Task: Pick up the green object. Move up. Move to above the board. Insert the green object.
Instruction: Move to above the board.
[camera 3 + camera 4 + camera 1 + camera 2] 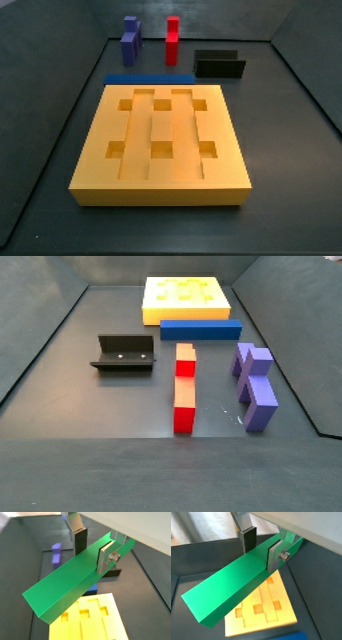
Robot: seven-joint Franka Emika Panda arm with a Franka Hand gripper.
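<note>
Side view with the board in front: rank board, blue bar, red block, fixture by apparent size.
1. board, by far largest, though nearest the camera.
2. blue bar, a long thin strip behind it.
3. fixture and red block: look alike, both far back; unranked.
The gripper holds the green object, wrist views only.

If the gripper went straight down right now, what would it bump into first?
Probably the board. In both wrist views the gripper is shut on the green object, and the board lies right below it. The bar would likely touch first, though depth is unclear.

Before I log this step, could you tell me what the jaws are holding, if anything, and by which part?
The gripper holds the green object, the long bar, near its middle, raised above the board in both wrist views.
</note>
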